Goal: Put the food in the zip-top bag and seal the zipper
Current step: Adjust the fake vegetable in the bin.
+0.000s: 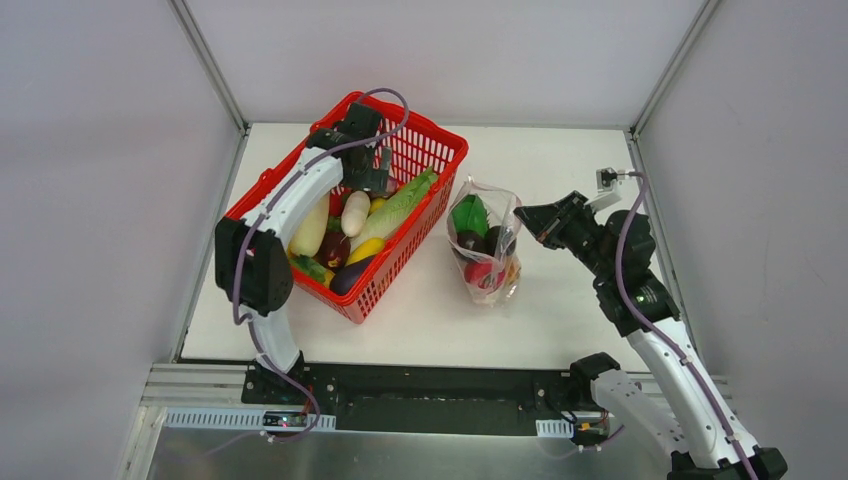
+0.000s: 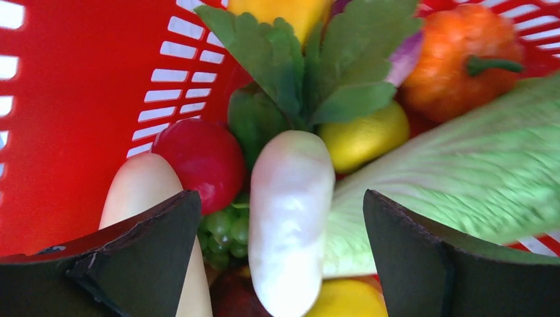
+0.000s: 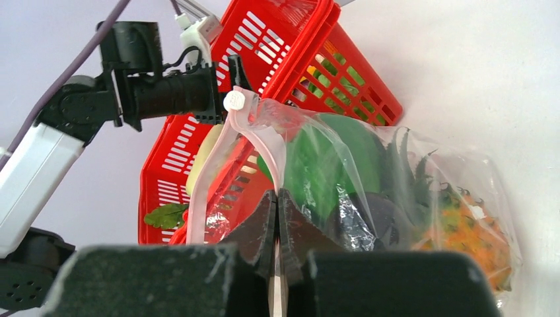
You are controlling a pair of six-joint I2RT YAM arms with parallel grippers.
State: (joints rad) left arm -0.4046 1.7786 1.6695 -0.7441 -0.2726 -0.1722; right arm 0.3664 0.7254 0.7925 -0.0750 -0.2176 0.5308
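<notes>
The clear zip-top bag stands on the table right of the basket, its mouth upward. It holds a green piece, a dark eggplant, an orange pineapple and a red fruit. My right gripper is shut on the pink zipper at the bag's right edge. My left gripper hangs open inside the basket, its fingers either side of a white radish without touching it. More food lies round it: a red fruit, a leafy vegetable, and a yellow piece.
The red mesh basket sits at the left of the white table, its wall close to my left fingers. A second white radish, grapes and an orange fruit lie in it. Grey walls enclose the table.
</notes>
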